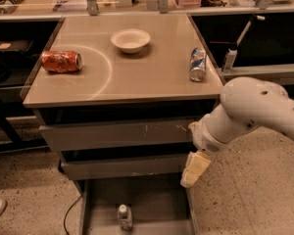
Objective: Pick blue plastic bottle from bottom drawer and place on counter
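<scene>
The blue plastic bottle (124,216), white-capped and small, stands upright in the pulled-out bottom drawer (159,204), near the front middle. My gripper (193,169) hangs off the white arm at the drawer's right side. It is in front of the middle drawer, above and to the right of the bottle, well apart from it. The counter (152,75) is the glossy beige top with a white curved arc mark.
On the counter lie an orange-red can (61,61) at left, a white bowl (130,39) at the back middle, and a blue-silver can (197,64) at right. Two upper grey drawers stick out slightly. A cable (68,217) trails on the speckled floor at left.
</scene>
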You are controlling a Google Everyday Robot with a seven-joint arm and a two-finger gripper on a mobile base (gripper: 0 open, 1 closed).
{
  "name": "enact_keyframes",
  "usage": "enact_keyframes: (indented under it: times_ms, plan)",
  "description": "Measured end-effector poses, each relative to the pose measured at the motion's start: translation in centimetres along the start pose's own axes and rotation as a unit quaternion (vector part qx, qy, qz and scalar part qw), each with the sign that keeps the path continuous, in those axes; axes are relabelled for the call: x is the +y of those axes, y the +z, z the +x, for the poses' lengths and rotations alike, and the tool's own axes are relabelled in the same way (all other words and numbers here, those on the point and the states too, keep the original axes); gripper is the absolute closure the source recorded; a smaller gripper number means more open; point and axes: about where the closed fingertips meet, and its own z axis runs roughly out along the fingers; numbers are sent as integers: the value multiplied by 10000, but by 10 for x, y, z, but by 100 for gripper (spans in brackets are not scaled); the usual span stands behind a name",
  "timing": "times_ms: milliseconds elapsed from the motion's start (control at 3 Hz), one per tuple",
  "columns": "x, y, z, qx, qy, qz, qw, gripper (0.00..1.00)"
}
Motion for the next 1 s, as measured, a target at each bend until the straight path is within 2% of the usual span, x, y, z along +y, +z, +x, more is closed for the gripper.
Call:
enact_keyframes:
  times_ms: [667,1000]
  plan:
    - [2,16,1,-89,8,-91,9999,0]
    - [20,71,12,-435,35,-355,9984,0]
